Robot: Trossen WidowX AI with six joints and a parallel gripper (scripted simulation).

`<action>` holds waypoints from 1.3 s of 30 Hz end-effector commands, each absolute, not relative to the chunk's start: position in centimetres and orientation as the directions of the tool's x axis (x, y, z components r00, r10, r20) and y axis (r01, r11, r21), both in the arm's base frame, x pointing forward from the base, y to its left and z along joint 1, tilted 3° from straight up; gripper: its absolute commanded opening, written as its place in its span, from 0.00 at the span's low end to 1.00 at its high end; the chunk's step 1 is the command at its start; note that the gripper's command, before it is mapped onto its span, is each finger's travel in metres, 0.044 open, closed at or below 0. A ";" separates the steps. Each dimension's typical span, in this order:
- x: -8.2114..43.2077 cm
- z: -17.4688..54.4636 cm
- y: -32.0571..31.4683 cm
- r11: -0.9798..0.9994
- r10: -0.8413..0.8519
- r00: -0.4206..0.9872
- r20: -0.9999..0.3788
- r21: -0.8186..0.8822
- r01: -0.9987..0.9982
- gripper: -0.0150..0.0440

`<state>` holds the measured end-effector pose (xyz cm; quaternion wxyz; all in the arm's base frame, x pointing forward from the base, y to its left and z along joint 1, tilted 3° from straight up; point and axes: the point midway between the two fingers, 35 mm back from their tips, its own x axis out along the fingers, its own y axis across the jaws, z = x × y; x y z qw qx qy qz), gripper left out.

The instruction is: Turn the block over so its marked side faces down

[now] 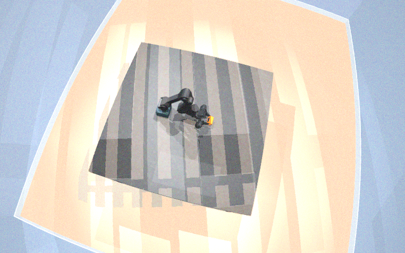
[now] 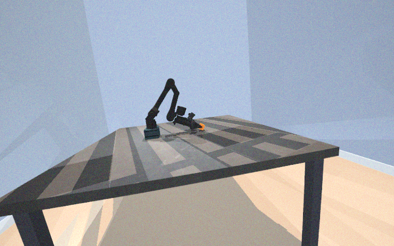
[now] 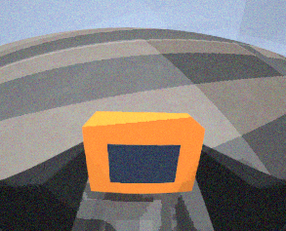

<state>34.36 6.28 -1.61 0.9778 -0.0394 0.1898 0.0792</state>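
Note:
The orange block point(image 1: 211, 120) point(image 2: 202, 126) point(image 3: 143, 137) has a dark blue rectangular mark point(image 3: 143, 164) on the side that faces the wrist camera. My gripper point(image 1: 209, 120) point(image 2: 200, 126) point(image 3: 143, 149) is shut on the block, with a dark finger at each side of it. The gripper leans far over, nearly level, and points outward and a little down, so the marked side faces back toward the arm and somewhat up. The block appears to be a little above the table point(image 1: 172, 157) point(image 2: 161, 184); the exact gap is hard to tell. Its far side is hidden in the wrist view.
The arm's teal base point(image 1: 163, 111) point(image 2: 152, 133) stands on the table, behind the gripper. Striped light and shadows cross the table top. The table's edges are well away from the block. No other objects show on the table.

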 end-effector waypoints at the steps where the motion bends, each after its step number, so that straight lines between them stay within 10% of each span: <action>1: 34.3 -1.7 6.3 0.984 0.143 0.915 -0.378 -0.049 -0.174 0.25; 6: 34.3 -1.7 6.3 0.984 0.143 0.915 -0.378 -0.049 -0.174 0.25; 23: 34.3 -1.7 6.3 0.984 0.143 0.915 -0.378 -0.049 -0.174 1.00; 39: 34.3 -1.7 6.3 0.984 0.143 0.915 -0.378 -0.049 -0.174 1.00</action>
